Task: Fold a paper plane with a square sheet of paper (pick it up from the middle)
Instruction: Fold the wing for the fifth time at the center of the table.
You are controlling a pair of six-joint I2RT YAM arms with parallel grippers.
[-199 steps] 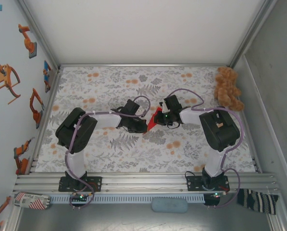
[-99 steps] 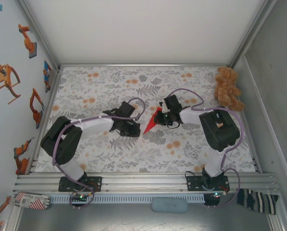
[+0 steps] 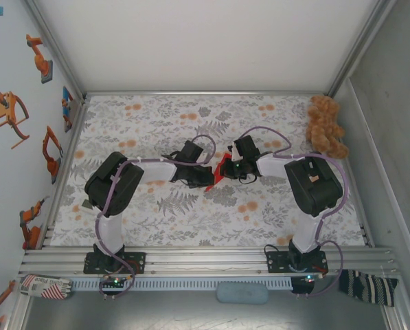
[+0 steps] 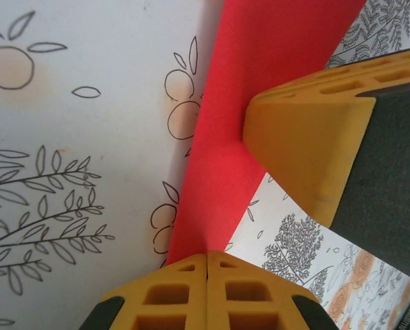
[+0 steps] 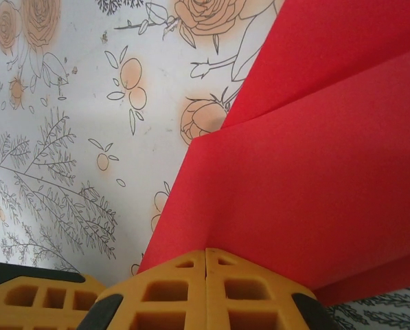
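One folded red paper [image 3: 222, 167] lies mid-tabletop [image 3: 143, 117] between two pincers, and one teddy bear [image 3: 326, 127] sits well apart in the far right corner. The left pincer [image 4: 207, 265] and the right pincer [image 5: 205, 258] are both fully closed, tips touching the paper; whether either grips it, I cannot tell.

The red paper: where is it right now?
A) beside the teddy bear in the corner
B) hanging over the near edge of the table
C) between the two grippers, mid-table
C: the red paper sits mid-table between the left gripper and the right gripper, far from the teddy bear.
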